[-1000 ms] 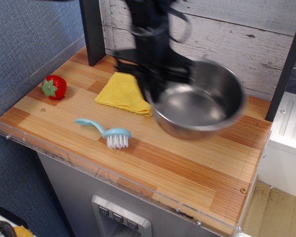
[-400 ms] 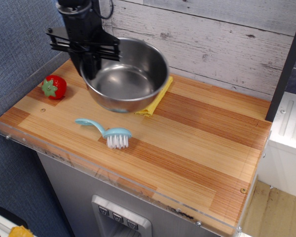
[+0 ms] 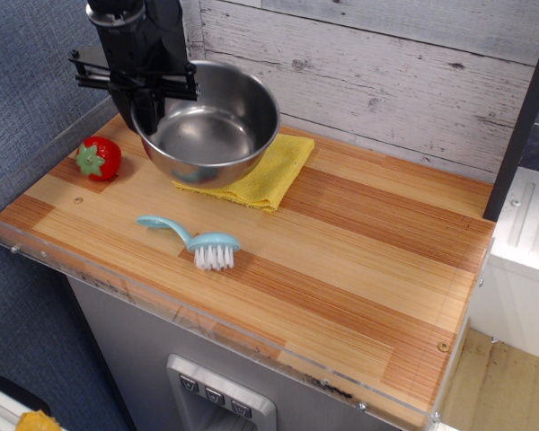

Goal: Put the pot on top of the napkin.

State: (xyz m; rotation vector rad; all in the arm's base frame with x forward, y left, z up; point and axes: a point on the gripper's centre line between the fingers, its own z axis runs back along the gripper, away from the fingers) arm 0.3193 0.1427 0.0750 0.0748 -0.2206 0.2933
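The pot (image 3: 211, 126) is a large shiny steel bowl, tilted a little, over the left part of the yellow napkin (image 3: 268, 172). The napkin lies flat on the wooden counter near the back wall, and its right half shows beside the pot. My black gripper (image 3: 146, 106) is shut on the pot's left rim and holds it from above. I cannot tell whether the pot's bottom touches the napkin.
A red toy strawberry (image 3: 99, 158) sits at the left of the counter. A light blue brush (image 3: 196, 240) lies in front of the napkin. A clear plastic rim (image 3: 207, 314) runs along the counter's front and left edges. A dark post stands at the back left.
The gripper has carried the pot from the right middle of the counter leftward and back, over the napkin. More of the napkin's right side now shows.
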